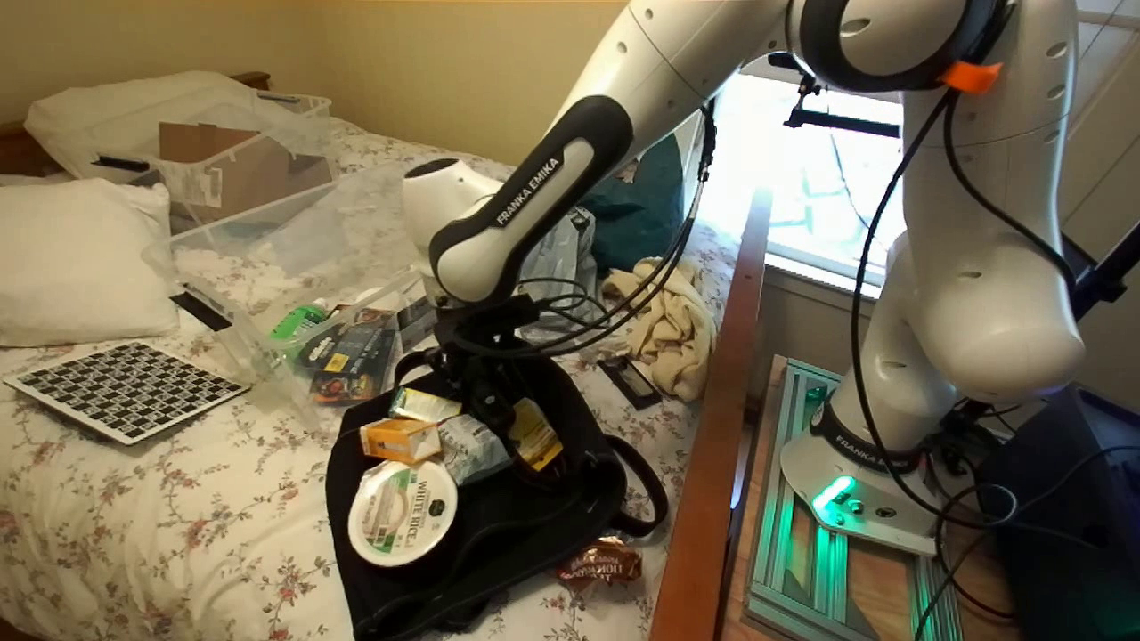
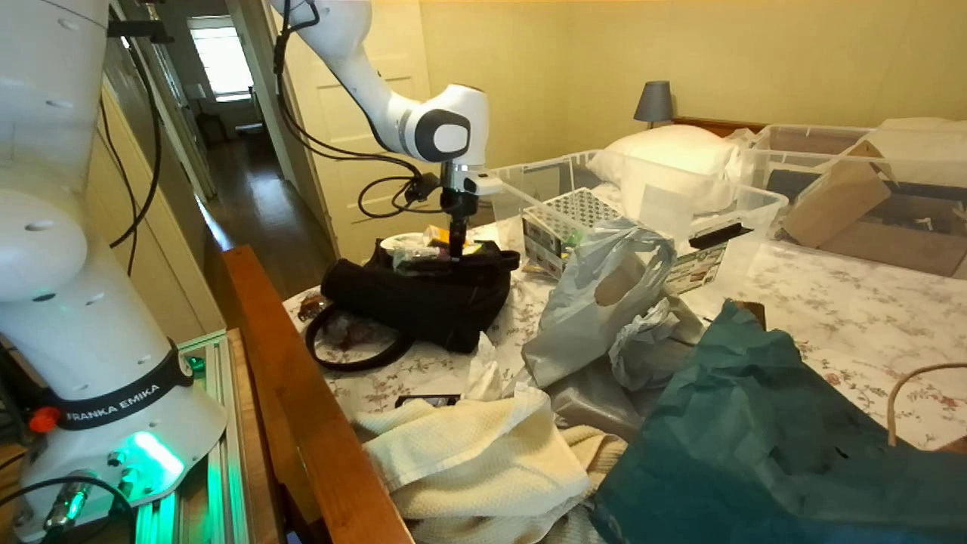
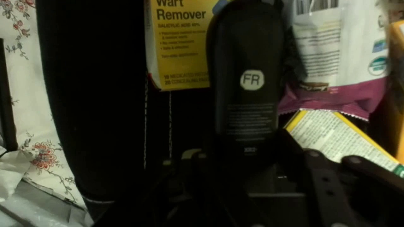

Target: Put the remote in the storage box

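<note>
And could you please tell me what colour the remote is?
The remote is black, which shows best in the wrist view.

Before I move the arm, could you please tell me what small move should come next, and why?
I would probably raise the claw slightly, straight up from the black bag. In the wrist view, one end of the remote lies between the claw's jaws. It is too dark there to confirm the grip, so a small lift could test it.
</note>
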Motion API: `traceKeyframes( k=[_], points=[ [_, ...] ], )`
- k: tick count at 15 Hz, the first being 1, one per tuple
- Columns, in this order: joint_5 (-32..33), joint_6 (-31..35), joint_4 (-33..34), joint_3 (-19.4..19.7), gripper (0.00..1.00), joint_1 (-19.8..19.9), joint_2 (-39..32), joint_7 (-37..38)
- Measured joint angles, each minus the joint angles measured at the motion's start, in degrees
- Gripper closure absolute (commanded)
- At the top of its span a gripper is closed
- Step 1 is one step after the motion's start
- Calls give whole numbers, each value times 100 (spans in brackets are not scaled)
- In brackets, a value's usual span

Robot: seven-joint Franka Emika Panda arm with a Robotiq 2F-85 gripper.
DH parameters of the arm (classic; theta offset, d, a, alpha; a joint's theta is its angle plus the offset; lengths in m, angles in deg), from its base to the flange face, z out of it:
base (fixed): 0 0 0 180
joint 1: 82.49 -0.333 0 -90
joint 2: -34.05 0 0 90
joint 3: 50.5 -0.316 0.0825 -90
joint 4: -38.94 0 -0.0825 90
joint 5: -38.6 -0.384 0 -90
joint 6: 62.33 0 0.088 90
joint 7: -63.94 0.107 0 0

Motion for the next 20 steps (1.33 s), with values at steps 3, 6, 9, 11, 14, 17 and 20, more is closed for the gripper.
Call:
traceKeyframes(
  k=[3, 6, 9, 11, 14, 17, 20],
  points=[
    [-1, 51, -301, -31, 74, 3, 439, -253],
    [1, 35, -575, -45, 74, 3, 906, -380],
    [59, -84, -691, -45, 74, 20, 1335, -504],
    [191, -254, -635, -45, 74, 57, 1562, -666],
    [417, -493, -339, -51, 49, 131, 1734, -993],
    [464, -606, -140, -53, 49, 158, 1750, -1136],
    [470, -618, -140, -60, 49, 158, 1745, -1154]
  ],
)
